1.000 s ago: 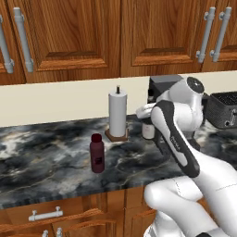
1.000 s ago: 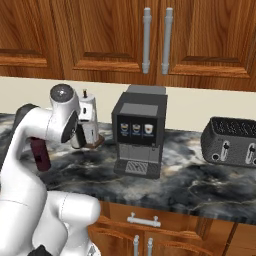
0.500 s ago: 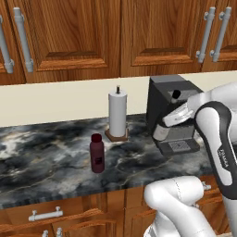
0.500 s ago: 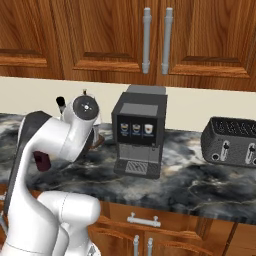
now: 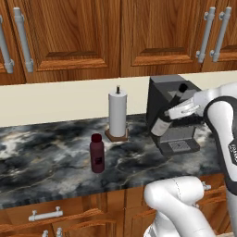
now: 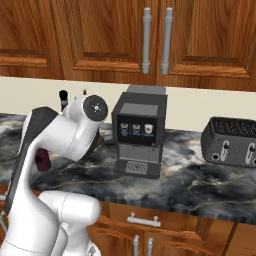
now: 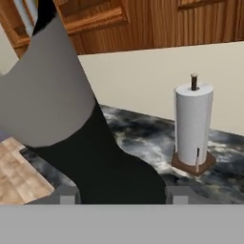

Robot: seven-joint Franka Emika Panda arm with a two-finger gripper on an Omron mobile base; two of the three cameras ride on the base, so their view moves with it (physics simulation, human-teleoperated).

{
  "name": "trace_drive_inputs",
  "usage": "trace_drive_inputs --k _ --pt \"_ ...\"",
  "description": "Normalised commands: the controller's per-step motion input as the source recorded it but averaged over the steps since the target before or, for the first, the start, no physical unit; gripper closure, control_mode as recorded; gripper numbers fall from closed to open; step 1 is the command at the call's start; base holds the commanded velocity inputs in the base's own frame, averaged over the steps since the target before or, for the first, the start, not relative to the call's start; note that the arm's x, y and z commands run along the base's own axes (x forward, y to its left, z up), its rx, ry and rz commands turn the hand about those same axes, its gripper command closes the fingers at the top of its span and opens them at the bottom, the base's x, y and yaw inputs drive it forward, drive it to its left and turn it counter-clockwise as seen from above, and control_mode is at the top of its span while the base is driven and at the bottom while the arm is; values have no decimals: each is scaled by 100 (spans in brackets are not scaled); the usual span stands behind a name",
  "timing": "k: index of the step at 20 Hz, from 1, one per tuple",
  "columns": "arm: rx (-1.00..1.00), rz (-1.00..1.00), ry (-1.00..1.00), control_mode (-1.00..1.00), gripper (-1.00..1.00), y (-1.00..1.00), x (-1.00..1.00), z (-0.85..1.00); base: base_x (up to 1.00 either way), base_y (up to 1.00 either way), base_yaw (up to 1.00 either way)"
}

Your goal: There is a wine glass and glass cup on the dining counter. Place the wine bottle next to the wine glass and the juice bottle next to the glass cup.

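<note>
Hand view first: the wine bottle (image 7: 71,128) is seen right up against the camera, its pale label and dark body wedged between the 2 fingertips (image 7: 66,195), so the gripper (image 7: 119,196) is clamped on it.

From the left base view the wine bottle (image 5: 162,124) is carried tilted, off the counter, in front of the coffee machine (image 5: 172,111), with the gripper (image 5: 178,111) holding it near the upper body.

The juice bottle (image 5: 97,152) is standing upright on the counter (image 5: 46,157), well to the left of the coffee machine and just in front of the paper towel holder (image 5: 117,114). A toaster (image 6: 234,142) sits to the right of the coffee machine. No wine glass or glass cup can be made out.

What could go wrong, as a guess:
- Bottle is held at a lean, so it could slip or rotate in the grip if swung fast.
- It's well clear of the coffee machine, but a careless sweep could clip it.
- A wide swing back past the coffee machine might knock the juice bottle or the paper towel holder over.
</note>
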Motion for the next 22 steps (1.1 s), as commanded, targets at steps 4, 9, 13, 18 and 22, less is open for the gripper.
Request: trace_drive_inputs --k 4,9,13,18,22 --pt "0 0 0 -100 100 0 -16 -3 0 0 0" --pt "0 1 0 100 100 0 -9 -1 -70 4 33" --pt "0 0 0 100 100 0 0 0 -93 8 80" --pt "0 0 0 100 100 0 0 0 -59 22 95" --pt "0 0 0 100 100 0 0 0 -38 24 100"
